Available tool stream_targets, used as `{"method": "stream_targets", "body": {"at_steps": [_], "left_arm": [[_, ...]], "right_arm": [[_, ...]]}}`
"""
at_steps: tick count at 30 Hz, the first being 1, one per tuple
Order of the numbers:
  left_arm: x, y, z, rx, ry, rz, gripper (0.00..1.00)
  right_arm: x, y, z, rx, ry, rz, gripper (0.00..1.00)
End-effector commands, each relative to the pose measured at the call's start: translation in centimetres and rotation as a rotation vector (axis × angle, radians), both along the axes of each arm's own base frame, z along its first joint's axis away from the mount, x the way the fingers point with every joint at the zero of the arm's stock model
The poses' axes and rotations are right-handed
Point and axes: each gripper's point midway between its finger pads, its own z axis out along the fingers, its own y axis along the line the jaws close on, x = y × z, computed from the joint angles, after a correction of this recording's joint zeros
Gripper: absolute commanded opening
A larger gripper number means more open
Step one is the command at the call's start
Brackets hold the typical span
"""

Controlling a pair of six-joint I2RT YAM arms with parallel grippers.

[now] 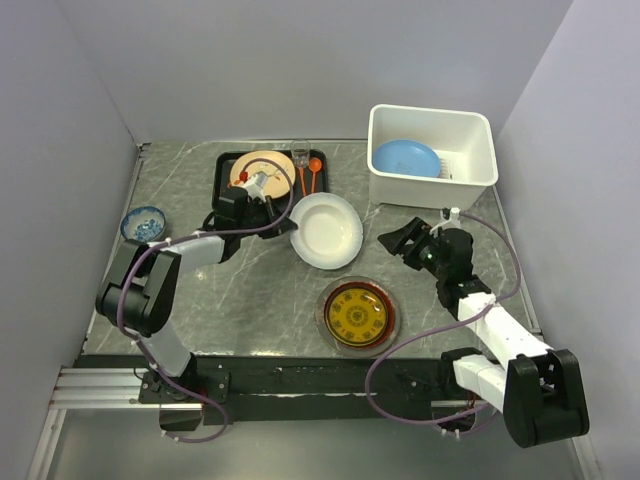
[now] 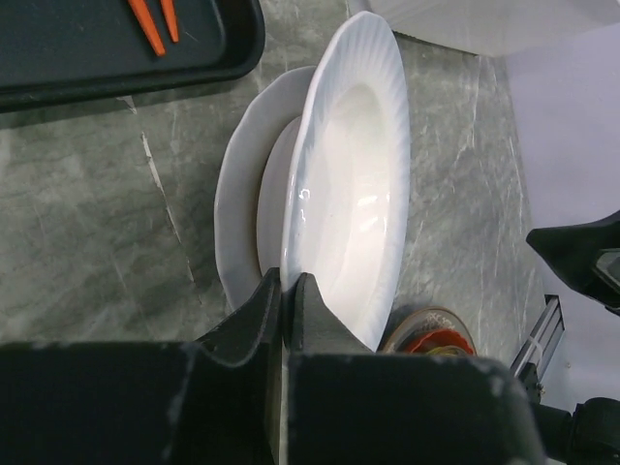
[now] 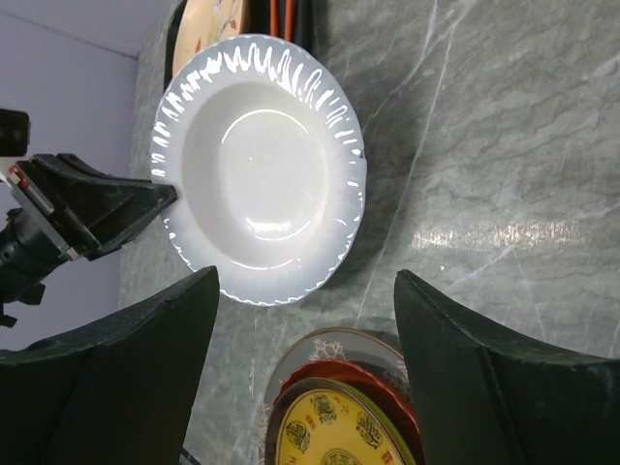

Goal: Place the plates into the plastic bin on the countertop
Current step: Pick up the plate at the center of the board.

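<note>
The desk (image 1: 250, 290) is a flat grey-green slab with a marble look and thin white veins, closed in by plain matte grey walls (image 1: 300, 60) on three sides.

At the upper right of the top view stands the white plastic bin (image 1: 432, 190), deep and rectangular with a rolled rim; a smooth blue plate (image 1: 405, 158) lies inside it. At the upper centre a flat black tray (image 1: 225, 165) carries a cream floral plate (image 1: 262, 170) and orange utensils (image 1: 312, 172). A small blue-patterned bowl (image 1: 143, 223) sits at the far left.

In the middle of the frame is the white fluted plate (image 1: 326, 230), glossy, with a ribbed rim. The left tool (image 1: 283, 222) is closed tight on its left edge. The left wrist view shows this plate tilted up on that pinched edge, over a second white plate (image 2: 237, 213) lying flat beneath it.

Lower centre, a dark red plate (image 1: 357, 313) with a gold pattern rests on a paler patterned one.

The right tool (image 1: 405, 240) hangs right of the white plate with its dark fingers spread wide, holding nothing.
</note>
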Motion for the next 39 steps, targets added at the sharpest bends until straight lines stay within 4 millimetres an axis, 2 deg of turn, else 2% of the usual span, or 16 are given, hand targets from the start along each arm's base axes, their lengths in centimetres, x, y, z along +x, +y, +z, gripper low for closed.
{"method": "stream_targets", "body": {"at_steps": [1,11,15,21,27,32,39], "left_arm": [[0.4,1.2,1.4,0.062,-0.086,0.033,0.01],[-0.2,0.7,3.0,-0.011,-0.103,0.017,0.01],[-0.3,0.2,4.5,-0.092,-0.137,-0.005,0.01],[-1.0,0.9,5.9,-0.195,-0.149,-0.020,0.01],[-1.9,2.3,8.7,-0.304,-0.192,-0.041,0.01],[-3.5,2.9,10.7,-0.387,-0.229,-0.094,0.01],[-6.4,2.7,11.9,-0.438,-0.293,-0.190,0.01]], "right_arm": [[0.2,0.8,0.9,0.019,-0.053,0.031,0.80],[-0.5,0.8,1.2,0.026,-0.084,0.043,0.81],[-0.9,0.8,1.4,0.025,-0.091,0.047,0.81],[-1.5,0.8,1.9,0.031,-0.107,0.054,0.81],[-1.6,1.4,2.8,0.061,-0.124,0.084,0.81],[-1.7,2.2,3.2,0.094,-0.132,0.124,0.82],[-1.9,4.1,3.4,0.139,-0.144,0.225,0.83]]}}
